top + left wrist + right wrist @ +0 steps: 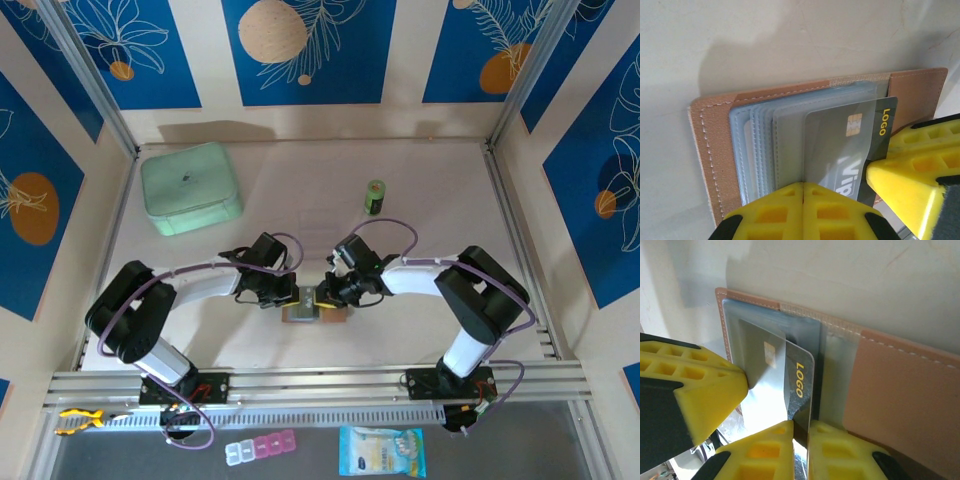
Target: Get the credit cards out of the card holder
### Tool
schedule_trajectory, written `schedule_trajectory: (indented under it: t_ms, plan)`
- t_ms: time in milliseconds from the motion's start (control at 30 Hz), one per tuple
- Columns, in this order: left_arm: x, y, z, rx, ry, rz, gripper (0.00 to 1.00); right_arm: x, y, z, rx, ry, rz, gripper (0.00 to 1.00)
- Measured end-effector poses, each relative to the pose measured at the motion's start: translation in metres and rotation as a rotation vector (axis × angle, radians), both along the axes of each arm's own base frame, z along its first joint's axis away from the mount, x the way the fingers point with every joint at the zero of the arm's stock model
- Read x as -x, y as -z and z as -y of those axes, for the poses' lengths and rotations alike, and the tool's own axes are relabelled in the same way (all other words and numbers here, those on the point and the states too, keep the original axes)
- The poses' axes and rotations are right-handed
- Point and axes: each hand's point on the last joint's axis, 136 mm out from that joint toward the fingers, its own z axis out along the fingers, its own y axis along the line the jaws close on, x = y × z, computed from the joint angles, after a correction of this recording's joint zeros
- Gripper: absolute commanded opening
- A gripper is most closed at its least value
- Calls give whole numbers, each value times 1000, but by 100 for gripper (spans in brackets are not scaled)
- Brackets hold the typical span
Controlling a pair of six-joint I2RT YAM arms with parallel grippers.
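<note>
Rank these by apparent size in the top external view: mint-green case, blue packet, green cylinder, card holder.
1. Mint-green case.
2. Blue packet.
3. Card holder, though it is partly covered.
4. Green cylinder.

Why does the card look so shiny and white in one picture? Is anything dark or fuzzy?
Right wrist view: light bounces off the credit card as white glare; left wrist view: a soft grey shadow lies on the table behind the card holder; top external view: evenly lit and sharp.
</note>
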Motion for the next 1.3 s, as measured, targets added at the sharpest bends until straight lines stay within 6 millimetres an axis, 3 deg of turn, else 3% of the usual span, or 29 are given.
schedule_trajectory:
  t_ms: [567, 1300]
  plan:
    - [0, 0, 0, 0, 0, 0, 0, 0, -11, 28, 30, 7, 27, 11]
    - [0, 0, 0, 1, -3, -2, 0, 1, -18, 38, 95, -16, 45, 11]
